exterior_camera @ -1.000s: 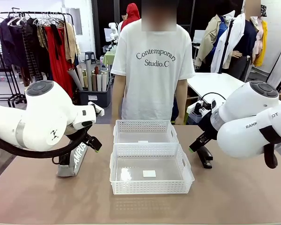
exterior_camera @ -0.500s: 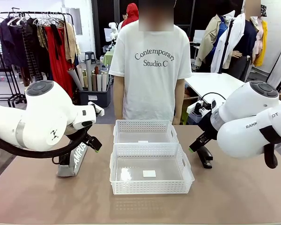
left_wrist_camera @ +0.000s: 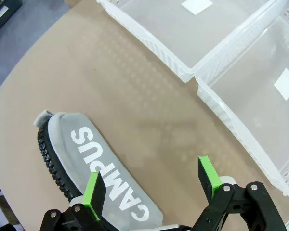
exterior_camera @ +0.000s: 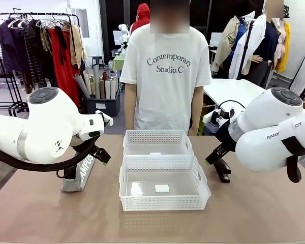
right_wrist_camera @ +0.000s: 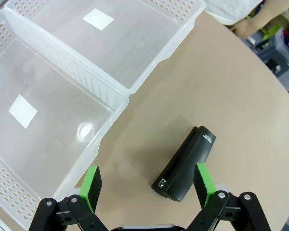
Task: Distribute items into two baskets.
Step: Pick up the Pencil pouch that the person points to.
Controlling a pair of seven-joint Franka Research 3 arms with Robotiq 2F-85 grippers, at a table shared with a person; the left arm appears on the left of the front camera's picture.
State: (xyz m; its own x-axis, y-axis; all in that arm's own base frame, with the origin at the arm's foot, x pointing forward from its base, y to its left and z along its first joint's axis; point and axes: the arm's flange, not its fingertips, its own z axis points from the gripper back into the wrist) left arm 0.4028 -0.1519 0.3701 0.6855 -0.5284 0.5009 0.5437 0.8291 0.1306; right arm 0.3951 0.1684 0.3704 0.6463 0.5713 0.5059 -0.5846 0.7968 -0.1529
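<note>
Lattice-walled white plastic baskets (exterior_camera: 165,203) sit mid-table while our left gripper (left_wrist_camera: 151,180) gapes empty over the soft grey pouch (left_wrist_camera: 96,168), our right gripper (right_wrist_camera: 147,185) equally wide over the boxy black stapler (right_wrist_camera: 185,163).

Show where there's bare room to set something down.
Widest: the table strip in front of the near basket. Also bare: the gaps between pouch and baskets, and between baskets and stapler. Crowded: where the far basket touches the near one, and around both items, under the left hand and right hand.

left arm (exterior_camera: 40,129), right arm (exterior_camera: 267,137): white, grey caps | cable (exterior_camera: 40,165): black | jaws: black, green pads (left_wrist_camera: 93,192) | person (exterior_camera: 165,76): white lettered T-shirt
</note>
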